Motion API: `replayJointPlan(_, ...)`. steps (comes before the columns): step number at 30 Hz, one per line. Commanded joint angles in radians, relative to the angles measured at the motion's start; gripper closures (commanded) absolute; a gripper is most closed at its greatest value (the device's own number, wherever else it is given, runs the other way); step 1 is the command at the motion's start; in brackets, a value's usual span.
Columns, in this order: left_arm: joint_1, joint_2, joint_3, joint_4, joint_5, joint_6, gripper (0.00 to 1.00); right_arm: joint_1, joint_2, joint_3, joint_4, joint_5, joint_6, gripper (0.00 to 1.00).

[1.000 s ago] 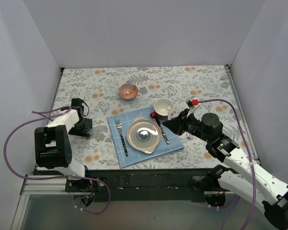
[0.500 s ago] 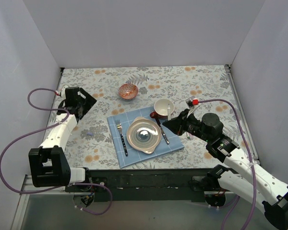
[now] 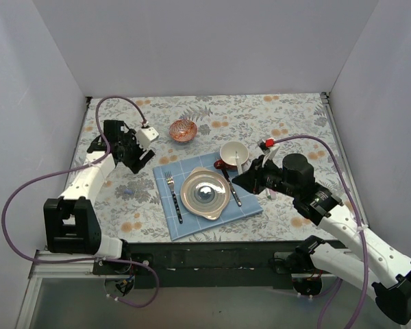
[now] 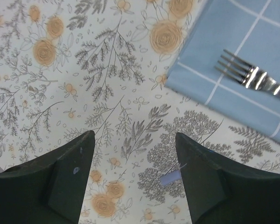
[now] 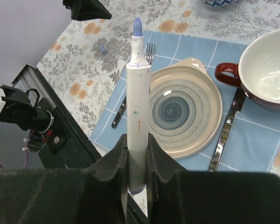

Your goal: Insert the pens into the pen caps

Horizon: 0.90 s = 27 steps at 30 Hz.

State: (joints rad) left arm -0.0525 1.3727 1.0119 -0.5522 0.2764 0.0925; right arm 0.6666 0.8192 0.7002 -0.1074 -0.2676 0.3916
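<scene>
My right gripper [image 5: 138,140] is shut on a white pen [image 5: 138,93] with a purple tip. The pen stands up between the fingers and hovers to the right of the plate. In the top view this gripper [image 3: 241,179] hangs at the right edge of the blue cloth. A small lavender pen cap [image 4: 170,178] lies on the flowered tablecloth, just inside the right finger of my left gripper [image 4: 134,135]. That gripper is open, well above the table, and holds nothing. In the top view the cap [image 3: 127,192] lies left of the cloth, with the left gripper [image 3: 138,162] above it.
A blue checked cloth [image 3: 166,226] carries a cream plate [image 3: 204,209], a fork [image 3: 173,195] and a knife [image 3: 231,188]. A white cup with a red handle [image 3: 234,153] stands behind it, and a small reddish bowl [image 3: 183,129] farther back. Walls close in the left, right and back.
My left arm has swung from the near left edge up and toward the middle, and its gripper has opened. The right gripper has barely moved, still holding the pen.
</scene>
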Motion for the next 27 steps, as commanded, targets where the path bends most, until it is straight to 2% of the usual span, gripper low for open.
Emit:
replayJointPlan(1,0.034,0.092,0.109,-0.23,0.026,0.172,0.33,-0.005,0.012,0.044,-0.048,0.004,-0.048,0.99)
replayJointPlan(3,0.034,0.191,0.148,-0.34,-0.046,0.139,0.39,-0.005,0.024,0.051,-0.051,0.002,-0.053,0.99)
replayJointPlan(6,0.033,0.253,0.151,-0.377,-0.077,0.095,0.44,-0.005,0.034,0.061,-0.055,0.004,-0.066,0.99)
replayJointPlan(9,0.023,0.262,0.087,-0.361,-0.071,0.049,0.44,-0.005,0.044,0.061,-0.066,0.005,-0.083,0.99)
replayJointPlan(12,0.017,0.244,0.034,-0.335,-0.086,0.085,0.45,-0.005,0.052,0.056,-0.066,0.011,-0.085,0.99)
replayJointPlan(16,0.017,0.25,0.045,-0.314,-0.045,0.093,0.45,-0.002,0.073,0.056,-0.057,0.008,-0.083,0.99)
replayJointPlan(21,0.025,0.278,0.016,-0.35,-0.137,0.036,0.43,-0.002,0.071,0.064,-0.071,0.018,-0.091,0.99)
replayJointPlan(24,0.037,0.27,-0.009,-0.285,-0.151,0.065,0.42,-0.002,0.063,0.064,-0.077,0.028,-0.097,0.99)
replayJointPlan(27,0.039,0.316,0.001,-0.311,-0.152,0.055,0.43,0.002,0.066,0.065,-0.077,0.024,-0.097,0.99)
